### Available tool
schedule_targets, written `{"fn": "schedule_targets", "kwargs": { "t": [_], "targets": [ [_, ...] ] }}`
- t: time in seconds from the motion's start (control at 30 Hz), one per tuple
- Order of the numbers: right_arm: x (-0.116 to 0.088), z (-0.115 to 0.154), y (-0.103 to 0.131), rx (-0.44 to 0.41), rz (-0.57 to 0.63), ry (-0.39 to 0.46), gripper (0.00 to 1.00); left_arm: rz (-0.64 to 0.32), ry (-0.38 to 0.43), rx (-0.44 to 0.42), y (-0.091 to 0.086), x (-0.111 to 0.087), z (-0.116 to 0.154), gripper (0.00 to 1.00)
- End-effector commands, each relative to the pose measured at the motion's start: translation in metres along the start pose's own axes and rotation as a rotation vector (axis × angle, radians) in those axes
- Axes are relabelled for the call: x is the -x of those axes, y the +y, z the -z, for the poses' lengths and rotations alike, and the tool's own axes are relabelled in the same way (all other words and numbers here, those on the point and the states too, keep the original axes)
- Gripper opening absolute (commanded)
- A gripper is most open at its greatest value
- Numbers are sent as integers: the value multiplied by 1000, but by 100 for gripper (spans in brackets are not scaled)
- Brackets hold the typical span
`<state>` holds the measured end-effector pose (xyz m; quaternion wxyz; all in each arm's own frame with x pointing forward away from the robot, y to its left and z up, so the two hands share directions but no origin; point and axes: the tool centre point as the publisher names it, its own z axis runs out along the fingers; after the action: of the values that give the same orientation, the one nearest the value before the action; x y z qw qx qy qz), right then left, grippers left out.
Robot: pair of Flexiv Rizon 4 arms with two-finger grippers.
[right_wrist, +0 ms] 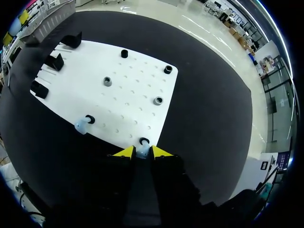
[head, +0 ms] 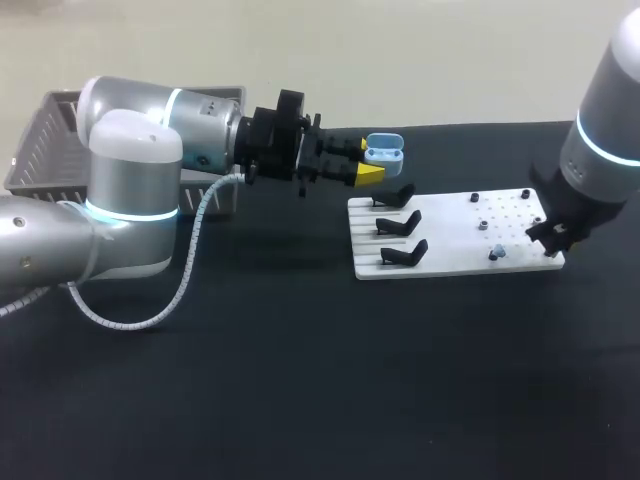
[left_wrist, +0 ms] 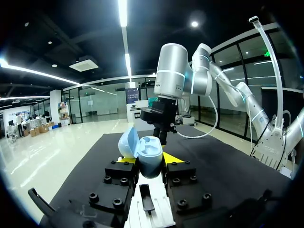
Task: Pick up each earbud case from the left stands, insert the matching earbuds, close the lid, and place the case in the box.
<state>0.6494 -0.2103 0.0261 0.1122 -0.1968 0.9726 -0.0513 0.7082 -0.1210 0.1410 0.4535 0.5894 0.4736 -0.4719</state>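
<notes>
Left fingers [left_wrist: 175, 158] around open earbud case [left_wrist: 151, 156]

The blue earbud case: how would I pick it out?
Find the big silver arm coming in from the left. Its yellow-tipped claw grips the earbud case: pale blue with its lid open, unlike the bare black stands nearby.

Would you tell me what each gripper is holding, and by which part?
The left gripper holds the open light blue earbud case by its lower body's sides. The right gripper pinches a small light blue earbud from two sides.
</notes>
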Motion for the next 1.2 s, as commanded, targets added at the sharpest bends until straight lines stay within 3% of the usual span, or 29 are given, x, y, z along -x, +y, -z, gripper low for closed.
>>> {"fn": "schedule_targets", "kwargs": {
  "t": [0.03, 0.33, 0.6, 0.7, 0.8, 1.2],
  "targets": [
    [-4, 9, 3, -8, -2, -4, 0, -1, -1, 0, 0, 0, 0, 0],
    [-7, 60, 14, -31, -56, 5, 0, -1, -1, 0, 0, 0, 0, 0],
    [0, 109, 49, 27, -122, 51, 0, -1, -1, 0, 0, 0, 0, 0],
    [3, 115, 64, 54, -129, 72, 0, -1, -1, 0, 0, 0, 0, 0],
    [7, 120, 79, 150, -137, 72, 0, -1, -1, 0, 0, 0, 0, 0],
    [8, 122, 84, 151, -133, 75, 0, -1, -1, 0, 0, 0, 0, 0]
  ]
}}
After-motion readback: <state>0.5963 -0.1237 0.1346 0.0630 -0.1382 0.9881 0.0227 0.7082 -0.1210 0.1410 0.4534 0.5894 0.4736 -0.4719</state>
